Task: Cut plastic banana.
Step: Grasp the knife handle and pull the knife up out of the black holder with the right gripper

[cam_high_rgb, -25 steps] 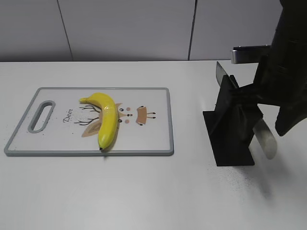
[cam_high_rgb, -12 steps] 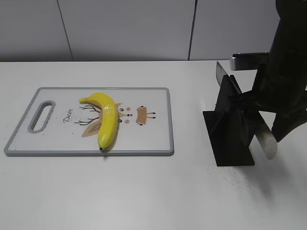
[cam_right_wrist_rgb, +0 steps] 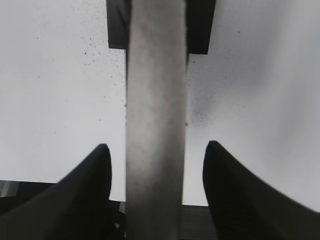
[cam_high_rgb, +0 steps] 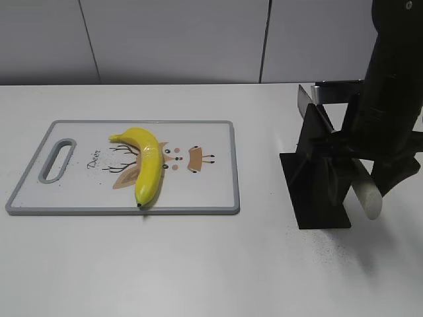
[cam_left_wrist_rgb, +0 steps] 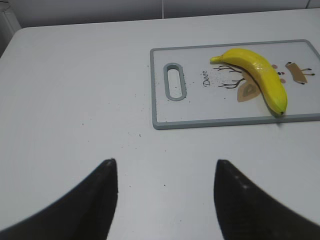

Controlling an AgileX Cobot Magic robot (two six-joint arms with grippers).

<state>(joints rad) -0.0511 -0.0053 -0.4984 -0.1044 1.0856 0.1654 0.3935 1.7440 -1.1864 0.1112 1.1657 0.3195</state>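
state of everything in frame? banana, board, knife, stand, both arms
plastic banana: whole, uncut, lying on the board.
cutting board: flat on the table, banana on it.
knife handle: pale, sticking out of the stand, between the right jaws, not gripped.
knife stand: upright on the table.
right gripper: jaws open, either side of the handle.
left gripper: jaws open, empty, short of the board.

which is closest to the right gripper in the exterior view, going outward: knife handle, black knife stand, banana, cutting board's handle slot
1. knife handle, right at the right gripper.
2. black knife stand, just left of it.
3. plastic banana, mid-board.
4. handle slot, at the cutting board's far left end.
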